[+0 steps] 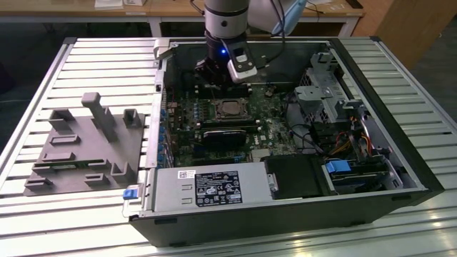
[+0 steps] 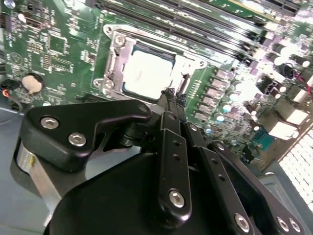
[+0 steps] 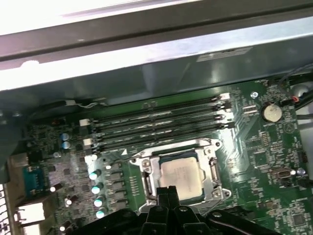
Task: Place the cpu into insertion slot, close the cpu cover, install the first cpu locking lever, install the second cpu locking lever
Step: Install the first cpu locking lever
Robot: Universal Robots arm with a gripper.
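Arm [image 1: 226, 21]: it comes down near vertical into the open case [image 1: 421, 176] from 12 o'clock in the exterior view. The wrist hangs low over the motherboard [image 1: 275, 136].

Gripper [image 2: 173, 96]: jaws are brought together, with no gap to speak of and nothing seen between them. In both wrist views the tips sit at the near edge of the insertion slot [image 3: 211, 192]. Whether they touch it cannot be told.

The cpu [image 3: 181, 175] lies flat in the slot with its grey top showing. The cpu cover [image 3: 146, 177] lies down around it, framing the chip. The state of the locking levers cannot be made out.

Surroundings, exterior view, taken from the slot:
- A black card [image 1: 221, 138] lies near at 6 o'clock.
- The power supply box [image 1: 207, 187] lies beyond it at 6 o'clock.
- A drive cage [image 1: 328, 96] stands at 3 o'clock.
- A grey fixture [image 1: 85, 144] stands well apart at 9 o'clock, outside the case.

In both wrist views the memory slots [image 3: 156, 125] run just beside the slot, on the side away from the gripper.
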